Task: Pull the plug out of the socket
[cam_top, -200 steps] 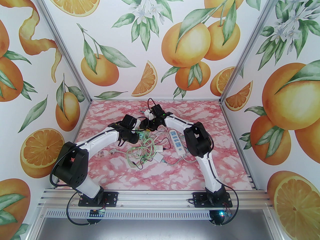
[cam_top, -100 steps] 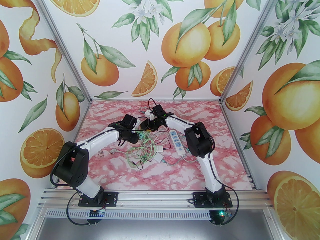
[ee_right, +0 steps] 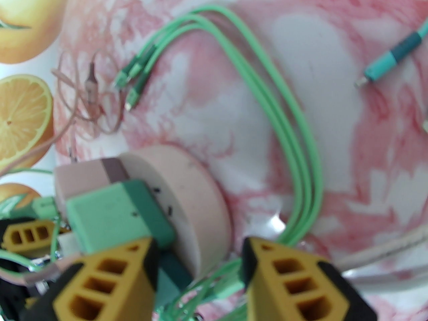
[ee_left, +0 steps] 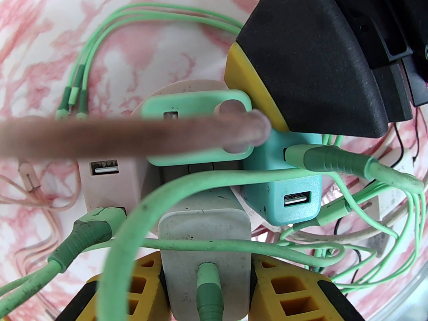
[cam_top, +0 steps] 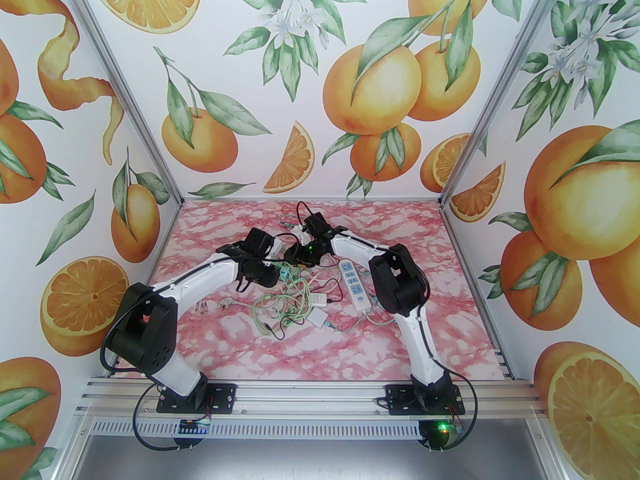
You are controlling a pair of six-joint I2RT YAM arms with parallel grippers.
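While the left claw (ee_left: 205, 268) clamps its yellow fingers (ee_left: 133, 289) on either side of the white plug (ee_left: 204, 226), that plug sits in the round pink socket (ee_left: 187, 87) beside a mint plug (ee_left: 197, 109), a teal plug (ee_left: 284, 192) and a pink plug (ee_left: 107, 179); green cables (ee_left: 140, 192) loop across them. From its own wrist, the right claw (ee_right: 199, 246) stands with jaws wide apart, one finger against the mint plug, the socket's rim between them; both claws meet over the far middle of the marbled table (cam_top: 400, 228).

Blurred brown cable (ee_left: 100, 135) across the mint plug (ee_left: 194, 102)
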